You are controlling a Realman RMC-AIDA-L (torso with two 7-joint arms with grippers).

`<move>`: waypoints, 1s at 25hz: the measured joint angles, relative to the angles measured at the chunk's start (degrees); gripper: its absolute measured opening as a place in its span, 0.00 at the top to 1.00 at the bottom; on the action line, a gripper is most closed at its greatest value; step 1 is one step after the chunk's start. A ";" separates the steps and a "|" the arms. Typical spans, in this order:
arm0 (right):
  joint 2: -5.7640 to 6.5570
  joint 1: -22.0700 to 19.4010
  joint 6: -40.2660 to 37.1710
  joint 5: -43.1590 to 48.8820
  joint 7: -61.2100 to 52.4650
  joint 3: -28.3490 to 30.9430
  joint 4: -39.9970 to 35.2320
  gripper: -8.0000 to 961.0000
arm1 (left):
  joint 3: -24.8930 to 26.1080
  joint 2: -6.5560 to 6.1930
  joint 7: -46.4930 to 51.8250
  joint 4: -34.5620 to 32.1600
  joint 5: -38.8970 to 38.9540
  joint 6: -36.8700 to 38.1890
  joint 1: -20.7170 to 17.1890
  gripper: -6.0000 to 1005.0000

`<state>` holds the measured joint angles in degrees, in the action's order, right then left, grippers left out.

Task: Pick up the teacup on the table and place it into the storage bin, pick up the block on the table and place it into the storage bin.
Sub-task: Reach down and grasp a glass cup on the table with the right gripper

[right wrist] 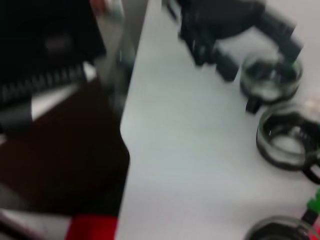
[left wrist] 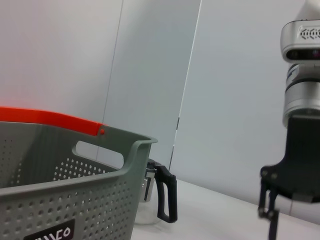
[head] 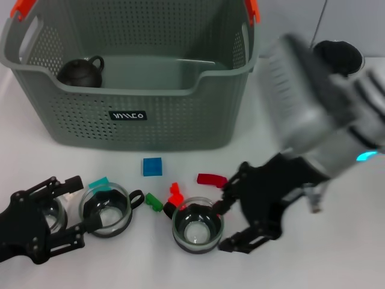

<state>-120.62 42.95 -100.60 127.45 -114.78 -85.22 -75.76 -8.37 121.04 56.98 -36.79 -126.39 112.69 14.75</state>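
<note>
Nearest the bench's front edge sits a glass teacup [head: 198, 227], right gripper [head: 231, 218] beside it with fingers spread, arm slanting down from the right. Glass looks slick and breakable; its rim seems the best hold. Left gripper [head: 67, 211] is open at the front-left corner. Storage bin [head: 138, 120] stands at the back.

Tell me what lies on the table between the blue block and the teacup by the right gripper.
In the head view, a small red block lies between the blue block and the teacup beside the right gripper, just off the cup's rim. A green block and a red bar also lie on that stretch of table.
</note>
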 joint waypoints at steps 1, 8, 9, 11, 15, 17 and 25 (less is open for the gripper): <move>-0.03 1.18 1.59 0.65 -0.86 -2.62 0.52 0.41 | 0.00 0.01 -0.01 0.12 0.00 -0.16 0.07 0.18; -0.21 5.54 10.10 3.37 -2.18 -15.85 4.93 0.36 | 0.02 0.06 -0.03 1.04 0.36 -2.06 -0.01 0.18; -0.24 5.60 11.43 3.82 -2.23 -17.79 5.29 0.36 | 0.02 0.07 -0.03 1.19 0.36 -2.49 -0.05 0.18; -0.25 5.34 14.33 4.41 -2.26 -20.63 5.43 0.36 | 0.02 0.07 -0.03 1.37 0.38 -3.19 -0.11 0.18; -0.27 4.82 18.74 5.06 -2.45 -23.99 6.18 0.36 | 0.02 0.16 -0.03 1.44 0.30 -4.02 -0.08 0.18; -0.28 4.81 20.36 5.49 -2.65 -25.27 7.21 0.36 | 0.01 0.22 -0.03 1.57 0.25 -4.35 0.05 0.18; -0.32 5.33 24.23 5.63 -3.75 -28.74 11.18 0.37 | -0.11 0.21 -0.03 2.16 0.36 -5.85 0.20 0.18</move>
<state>-120.94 48.28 -76.36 133.09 -118.53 -113.96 -64.58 -8.48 121.25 56.95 -34.63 -126.02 106.85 14.95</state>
